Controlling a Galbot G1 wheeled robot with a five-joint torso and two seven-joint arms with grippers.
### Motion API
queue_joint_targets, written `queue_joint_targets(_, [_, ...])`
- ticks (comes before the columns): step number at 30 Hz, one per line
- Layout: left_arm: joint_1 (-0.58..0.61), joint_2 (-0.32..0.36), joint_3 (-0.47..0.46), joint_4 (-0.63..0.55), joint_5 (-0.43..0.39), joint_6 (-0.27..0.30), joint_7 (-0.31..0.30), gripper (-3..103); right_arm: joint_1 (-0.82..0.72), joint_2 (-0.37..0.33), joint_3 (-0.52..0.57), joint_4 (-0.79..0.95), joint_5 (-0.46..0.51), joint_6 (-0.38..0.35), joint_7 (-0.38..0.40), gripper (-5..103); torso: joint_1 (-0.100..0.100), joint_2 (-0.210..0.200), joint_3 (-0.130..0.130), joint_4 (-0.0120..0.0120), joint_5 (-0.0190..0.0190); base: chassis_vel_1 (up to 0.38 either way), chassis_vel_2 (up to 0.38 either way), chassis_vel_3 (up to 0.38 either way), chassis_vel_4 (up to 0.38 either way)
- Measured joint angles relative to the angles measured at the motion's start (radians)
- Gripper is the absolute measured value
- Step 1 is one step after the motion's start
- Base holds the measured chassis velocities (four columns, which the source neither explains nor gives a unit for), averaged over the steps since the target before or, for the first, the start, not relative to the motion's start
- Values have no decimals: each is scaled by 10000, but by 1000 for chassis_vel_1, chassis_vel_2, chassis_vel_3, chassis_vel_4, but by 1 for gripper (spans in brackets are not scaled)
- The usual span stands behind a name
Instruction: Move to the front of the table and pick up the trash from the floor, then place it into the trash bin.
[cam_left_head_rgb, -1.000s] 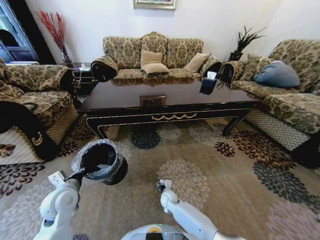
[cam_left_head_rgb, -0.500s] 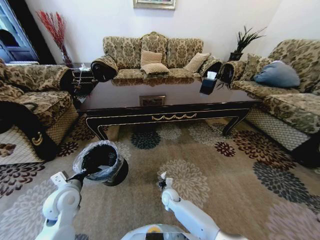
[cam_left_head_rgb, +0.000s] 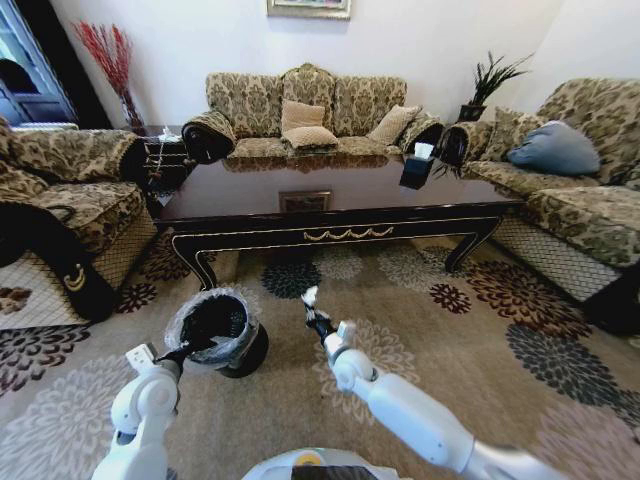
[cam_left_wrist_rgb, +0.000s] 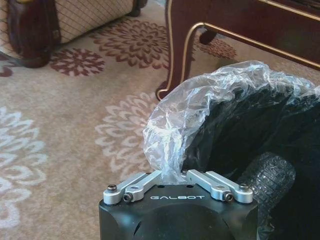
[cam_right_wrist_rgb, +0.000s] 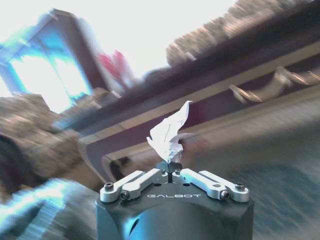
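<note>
A: table (cam_left_head_rgb: 330, 195) glossy dark wood, gold trim. trash bin (cam_left_head_rgb: 222, 335) black, crinkly clear plastic liner (cam_left_wrist_rgb: 200, 95).
B: trash (cam_right_wrist_rgb: 170, 135) crumpled white paper. Carpet (cam_left_head_rgb: 450, 340) matt pile, sofas (cam_left_head_rgb: 310, 110) patterned cloth.

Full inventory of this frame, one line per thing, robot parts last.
Long glossy dark wood coffee table: 1, brown-black, ahead of the robot.
Round black trash bin with clear plastic liner: 1, on the carpet left of centre.
Crumpled white paper scrap: 1, white, in the right gripper.
Black tissue box: 1, on the table's far right.
Patterned sofas: 3, olive-gold, around the table.
Blue cushion: 1, on the right sofa.
Left gripper: shut on the bin's liner.
Right gripper: shut on the scrap, raised beside the bin.
</note>
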Motion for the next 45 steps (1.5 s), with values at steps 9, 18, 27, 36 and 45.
queue_joint_targets(9, [-369, 9, 825, 120, 118, 0, 0, 2, 1003, -904, -1513, 288, -1249, 1629, -2312, 0, 0, 0, 0, -2, 1, 0, 0, 0, 0])
queue_joint_targets(18, [-589, -188, 1629, 280, 321, 0, 145, 2, 1340, -1047, -2397, 264, -2285, 1928, -2456, 0, 0, 0, 0, 0, 1, 0, 0, 0, 0])
queue_joint_targets(27, [-713, -215, 2033, 313, 531, 0, 340, 2, 1643, -1054, -2654, 214, -2491, 1933, -2388, 0, 0, 0, 0, 2, 0, 0, 0, 0, 0])
queue_joint_targets(36, [-721, -178, 2019, 308, 592, 0, 416, 2, 1790, -1138, -2774, 165, -2690, 1865, -2351, 25, 0, -1, 0, 1, 0, 0, 0, 0, 0])
queue_joint_targets(45, [-663, -163, 1981, 274, 592, 0, 439, 2, 1853, -1303, -2815, 161, -2940, 1801, -2372, 57, 0, -1, 0, 1, 0, 0, 0, 0, 0])
